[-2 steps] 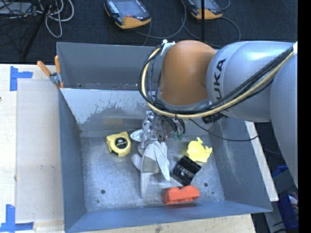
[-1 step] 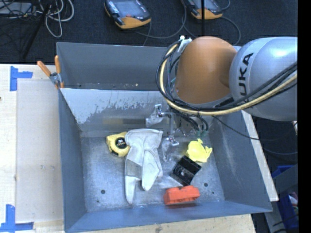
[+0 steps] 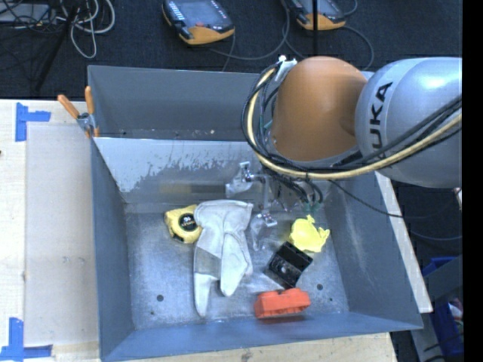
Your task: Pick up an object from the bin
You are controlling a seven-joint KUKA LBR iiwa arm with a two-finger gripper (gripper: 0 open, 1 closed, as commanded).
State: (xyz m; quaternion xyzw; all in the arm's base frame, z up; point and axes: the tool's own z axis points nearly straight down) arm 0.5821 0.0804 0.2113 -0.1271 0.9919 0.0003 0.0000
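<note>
Your gripper (image 3: 261, 219) hangs low over the middle of the bin (image 3: 113, 277), at the right-hand edge of the white glove (image 3: 220, 253). You cannot tell from here whether it stands wide or narrow. The glove looks the likeliest target (limp cloth, so expect it to bunch and drape). Come down onto a thick fold rather than a flat hem, and close fully before lifting. Mind the neighbours: a yellow crumpled piece (image 3: 309, 234) and a black block (image 3: 288, 265) lie just beside the gripper, toward the bin's right wall. A yellow tape measure (image 3: 183, 224) touches the glove's left side, and an orange block (image 3: 281, 302) sits by the near edge.
</note>
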